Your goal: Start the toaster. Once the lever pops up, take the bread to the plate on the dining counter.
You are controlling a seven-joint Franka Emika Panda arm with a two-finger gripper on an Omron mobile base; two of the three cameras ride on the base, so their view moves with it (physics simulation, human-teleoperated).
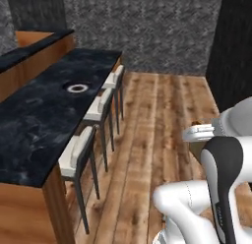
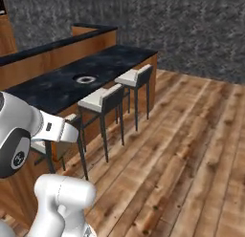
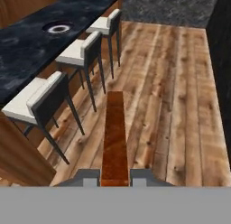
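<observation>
Currently, the long black bench (image 1: 39, 110) with three stools (image 3: 85, 49) alongside fills the left of the scene, with the plate (image 1: 77, 88) resting toward its far end. Fingers (image 3: 115, 177) hold the bread (image 3: 115, 137), clamped edge-on, above the wooden floor. Judged best: carry it level and approach the plate from above, clear of the stools.

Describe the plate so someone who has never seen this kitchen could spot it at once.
Start at the dining counter, the long black marble top with three white-seated stools along its near side. The plate lies flat on that top, toward the far end and level with the middle stool. It is small and round, with a pale rim and dark centre.
</observation>
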